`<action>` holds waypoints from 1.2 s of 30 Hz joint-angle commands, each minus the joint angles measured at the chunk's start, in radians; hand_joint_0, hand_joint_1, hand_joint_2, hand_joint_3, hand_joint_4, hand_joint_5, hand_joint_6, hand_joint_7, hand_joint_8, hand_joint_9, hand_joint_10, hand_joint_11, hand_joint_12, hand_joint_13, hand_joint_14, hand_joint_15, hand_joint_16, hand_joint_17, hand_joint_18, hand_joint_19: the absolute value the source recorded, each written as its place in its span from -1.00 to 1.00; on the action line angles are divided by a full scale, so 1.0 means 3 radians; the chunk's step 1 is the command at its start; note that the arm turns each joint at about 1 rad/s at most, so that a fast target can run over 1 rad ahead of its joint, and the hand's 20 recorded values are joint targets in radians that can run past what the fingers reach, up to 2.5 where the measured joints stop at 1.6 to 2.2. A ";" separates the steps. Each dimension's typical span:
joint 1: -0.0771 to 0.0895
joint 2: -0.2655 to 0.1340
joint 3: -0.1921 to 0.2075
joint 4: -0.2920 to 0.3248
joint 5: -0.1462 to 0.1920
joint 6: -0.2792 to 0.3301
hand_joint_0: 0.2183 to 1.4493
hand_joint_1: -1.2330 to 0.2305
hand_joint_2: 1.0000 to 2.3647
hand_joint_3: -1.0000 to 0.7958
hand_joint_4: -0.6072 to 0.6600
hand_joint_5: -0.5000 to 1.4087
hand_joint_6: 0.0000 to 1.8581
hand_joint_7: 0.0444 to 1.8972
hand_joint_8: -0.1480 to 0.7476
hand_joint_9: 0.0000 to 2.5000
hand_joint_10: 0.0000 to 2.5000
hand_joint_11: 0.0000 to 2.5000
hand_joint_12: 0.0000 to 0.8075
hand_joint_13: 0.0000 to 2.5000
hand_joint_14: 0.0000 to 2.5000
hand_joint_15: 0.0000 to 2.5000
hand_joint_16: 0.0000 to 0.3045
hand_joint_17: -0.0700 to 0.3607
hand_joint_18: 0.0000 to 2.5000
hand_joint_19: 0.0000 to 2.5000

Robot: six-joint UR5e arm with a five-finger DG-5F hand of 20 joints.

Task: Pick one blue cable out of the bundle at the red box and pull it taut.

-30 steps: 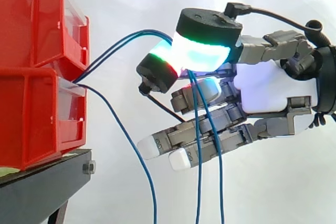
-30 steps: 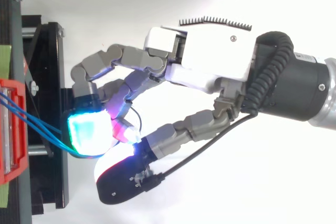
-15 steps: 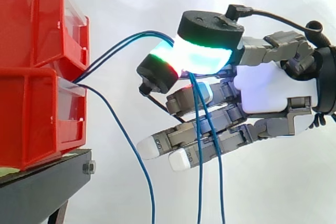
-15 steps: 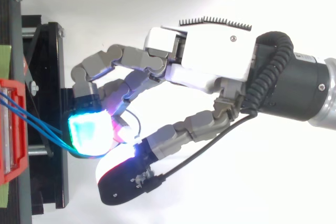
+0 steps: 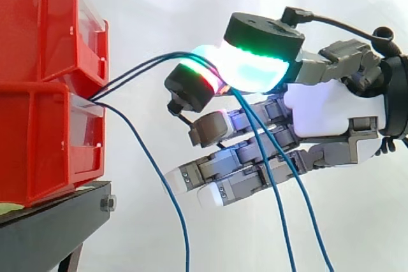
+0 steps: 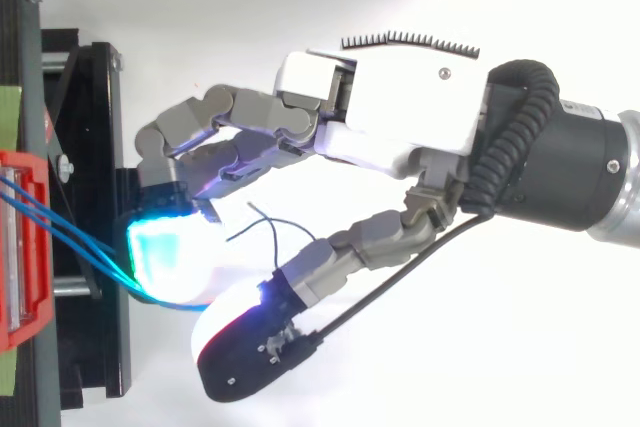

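Two stacked red bins (image 5: 44, 87) stand at the left on a black stand (image 5: 51, 227). A bundle of thin blue cables leaves the gap between the bins. Two blue cables (image 5: 131, 73) rise in a slack arc to my hand (image 5: 319, 109), which is shut on them between two glowing green-cyan pads (image 5: 252, 68). Beyond the pinch they hang down to the lower right. A third blue cable (image 5: 183, 234) droops free from the bin. My other fingers reach towards the bins below the pinch. From above, the cables (image 6: 80, 240) run from the red bin (image 6: 20, 247) to the glowing pad (image 6: 165, 252).
The black stand (image 6: 100, 147) lies under the bins, in front of my fingertips. A white curtain backs the scene. To the right of the bins there is open air around my hand.
The hanging ends of the two pinched cables have swung to the right. The pinching pads have tilted and shifted slightly right, and my lower fingers have stretched further towards the bins.
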 commanded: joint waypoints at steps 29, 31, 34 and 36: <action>0.0000 0.0000 -0.0278 0.0058 0.0001 -0.0076 -0.58 -0.30 -1.00 -0.44 0.10 -0.62 -0.36 0.28 0.04 -0.33 -1.00 0.45 0.14 -0.65 -0.99 -0.81 -0.56 0.03 -0.65 -0.78; 0.0000 -0.0005 -0.0325 0.0191 0.0001 -0.0081 -0.58 -0.29 -1.00 -0.44 0.12 -0.61 -0.39 0.30 0.03 -0.32 -1.00 0.43 0.14 -0.65 -0.99 -0.80 -0.56 0.03 -0.65 -0.78; 0.0000 -0.0005 -0.0376 0.0426 0.0006 -0.0138 -0.57 -0.28 -1.00 -0.44 0.15 -0.59 -0.45 0.37 0.03 -0.30 -0.99 0.35 0.14 -0.64 -0.99 -0.81 -0.56 0.02 -0.65 -0.78; 0.0000 -0.0005 -0.0376 0.0451 0.0011 -0.0194 -0.57 -0.28 -1.00 -0.44 0.20 -0.59 -0.46 0.30 0.04 -0.30 -0.99 0.29 0.13 -0.64 -0.99 -0.81 -0.56 0.02 -0.66 -0.77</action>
